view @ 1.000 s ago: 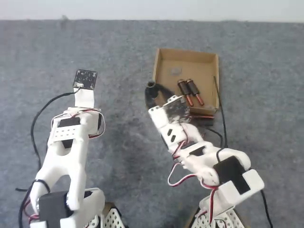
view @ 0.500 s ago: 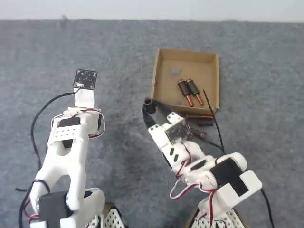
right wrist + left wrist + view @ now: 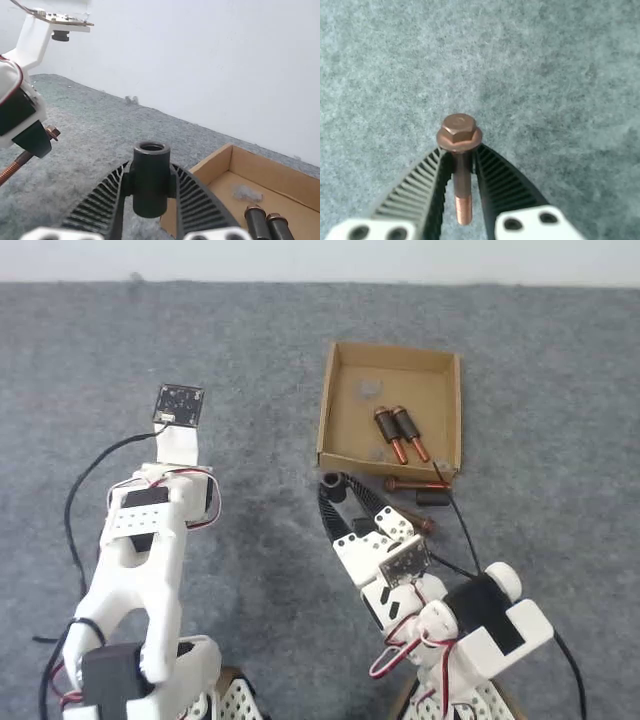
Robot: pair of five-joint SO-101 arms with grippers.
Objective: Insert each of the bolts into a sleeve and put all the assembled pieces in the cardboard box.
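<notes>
- my left hand [image 3: 460, 152] is closed on a copper bolt [image 3: 459, 135]. the shank sits between the fingers and the hex head sticks out past the tips, above the grey surface [image 3: 560, 75].
- my right hand [image 3: 150, 172] grips a black sleeve [image 3: 150, 175] by its sides, open end facing the camera, just off a near corner of the cardboard box [image 3: 325, 410].
- two assembled pieces [image 3: 400, 435] lie inside the box. a loose bolt [image 3: 412, 483] and a spare sleeve [image 3: 432, 498] lie just outside its near wall.

A white wall [image 3: 320, 260] runs along the far edge. Grey carpet [image 3: 250, 390] spreads out from its foot. A small dark bit of fluff [image 3: 133, 280] sits on the carpet right against the wall's base.
</notes>
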